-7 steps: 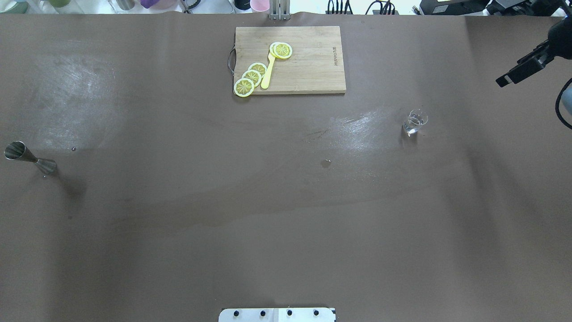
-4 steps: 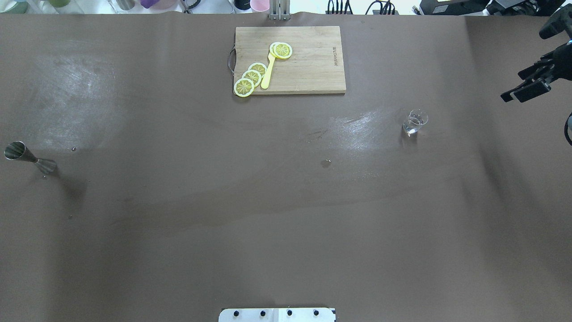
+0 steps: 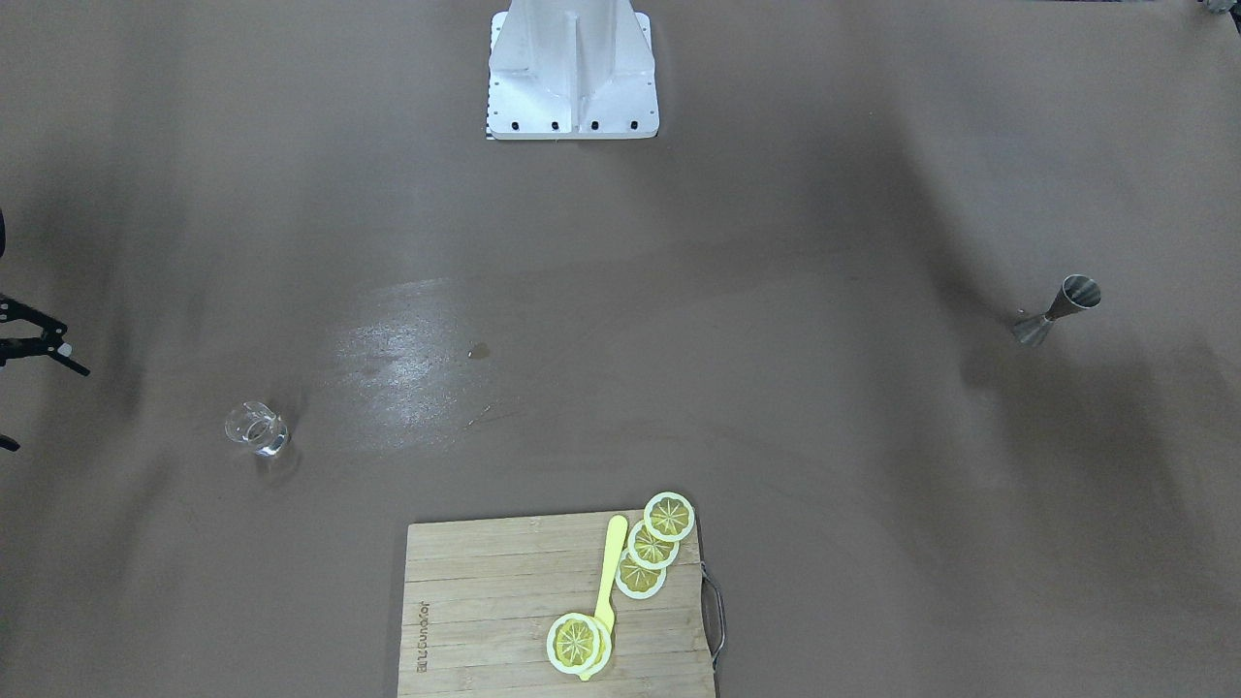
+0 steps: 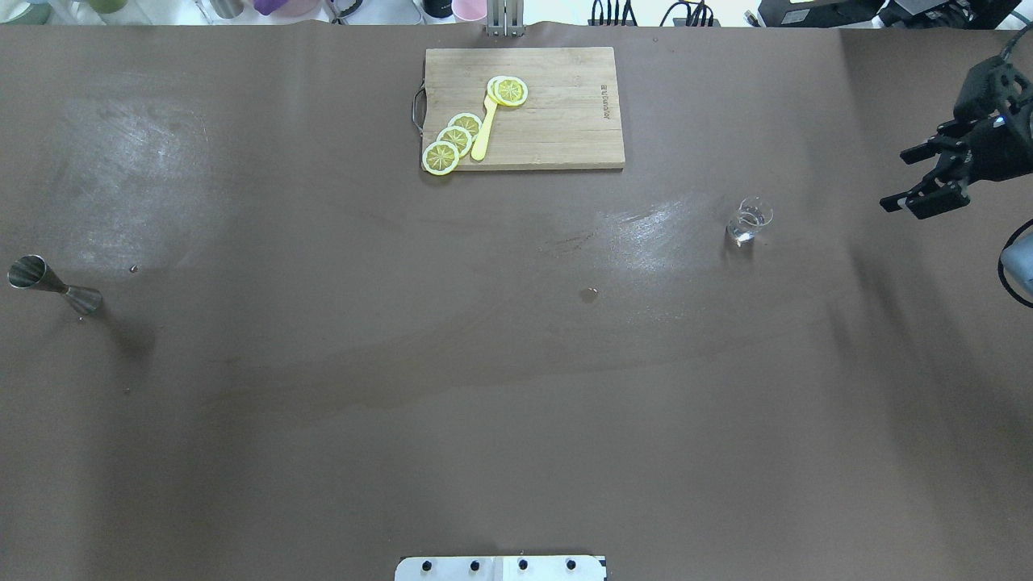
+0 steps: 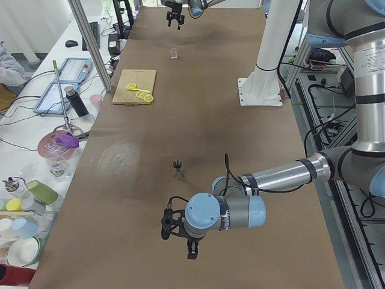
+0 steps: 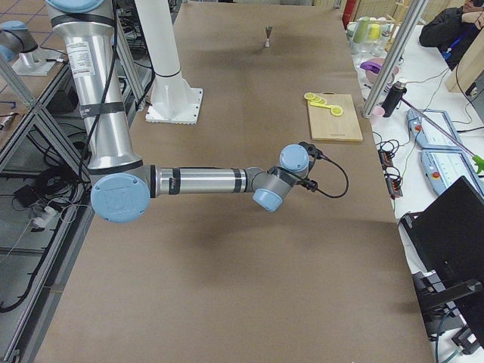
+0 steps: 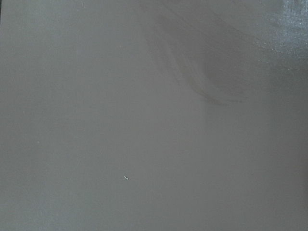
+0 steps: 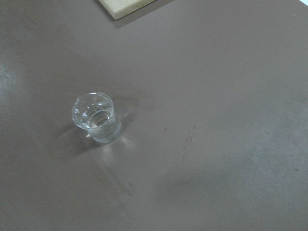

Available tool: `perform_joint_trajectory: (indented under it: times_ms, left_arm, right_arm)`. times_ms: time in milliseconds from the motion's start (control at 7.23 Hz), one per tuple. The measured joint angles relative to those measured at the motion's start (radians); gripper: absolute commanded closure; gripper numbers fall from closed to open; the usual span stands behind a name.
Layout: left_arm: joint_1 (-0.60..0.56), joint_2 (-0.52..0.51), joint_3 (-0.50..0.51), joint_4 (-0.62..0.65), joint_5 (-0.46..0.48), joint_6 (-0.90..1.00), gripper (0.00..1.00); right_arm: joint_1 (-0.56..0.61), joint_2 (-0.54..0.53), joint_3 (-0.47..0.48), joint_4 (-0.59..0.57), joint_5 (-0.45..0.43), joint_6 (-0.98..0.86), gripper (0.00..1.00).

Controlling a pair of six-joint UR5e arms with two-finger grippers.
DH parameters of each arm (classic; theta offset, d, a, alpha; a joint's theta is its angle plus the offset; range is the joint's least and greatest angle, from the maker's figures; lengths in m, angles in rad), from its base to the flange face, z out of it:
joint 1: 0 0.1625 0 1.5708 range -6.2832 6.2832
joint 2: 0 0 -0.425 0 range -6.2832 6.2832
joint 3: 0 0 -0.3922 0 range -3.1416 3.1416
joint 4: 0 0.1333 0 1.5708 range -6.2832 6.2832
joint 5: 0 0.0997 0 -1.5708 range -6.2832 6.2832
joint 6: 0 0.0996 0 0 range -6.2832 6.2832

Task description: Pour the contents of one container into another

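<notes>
A small clear glass [image 4: 750,219] with a little liquid stands on the brown table's right half; the right wrist view looks down on the glass [image 8: 96,118] from a distance. A metal jigger [image 4: 52,285] stands upright near the left edge, small in the front-facing view as well [image 3: 1057,308]. My right gripper [image 4: 910,179] hovers open and empty to the right of the glass, well apart from it. My left gripper [image 5: 178,239] shows only in the exterior left view, nearer than the jigger [image 5: 177,167]; it is open.
A wooden cutting board [image 4: 565,121] with lemon slices [image 4: 453,139] and a yellow utensil [image 4: 484,133] lies at the table's far middle. A wet spot [image 4: 588,295] marks the centre. The robot's base plate [image 4: 500,567] sits at the near edge. Cups and cables line the far side.
My right gripper has moved toward the robot and slightly left, closer to the glass, and has turned so both fingers show apart. The glass and jigger have not moved.
</notes>
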Motion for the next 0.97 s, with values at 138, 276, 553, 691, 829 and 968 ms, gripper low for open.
perform_joint_trajectory:
  times_ms: [138,276,553,691,829,968]
  left_arm:
    - [0.006,-0.009,-0.003,-0.036,-0.005,-0.002,0.01]
    - [0.009,-0.014,-0.005,-0.056,-0.01,-0.004,0.01]
    - [0.02,-0.028,-0.006,-0.127,-0.017,-0.007,0.01]
    - [0.024,-0.028,-0.007,-0.162,-0.018,-0.007,0.01]
    - [0.026,-0.026,-0.012,-0.179,-0.019,-0.006,0.01]
    - [0.026,-0.026,-0.019,-0.185,-0.02,-0.005,0.01]
  right_arm:
    - [-0.038,0.005,-0.002,0.01,-0.002,-0.001,0.02]
    - [-0.067,0.012,-0.004,0.014,-0.005,-0.002,0.02]
    - [-0.081,0.029,-0.014,0.061,-0.009,-0.004,0.03]
    - [-0.088,0.033,-0.026,0.12,-0.014,-0.005,0.04]
    - [-0.093,0.034,-0.039,0.179,-0.025,-0.006,0.01]
    - [-0.095,0.036,-0.06,0.241,-0.032,-0.008,0.0]
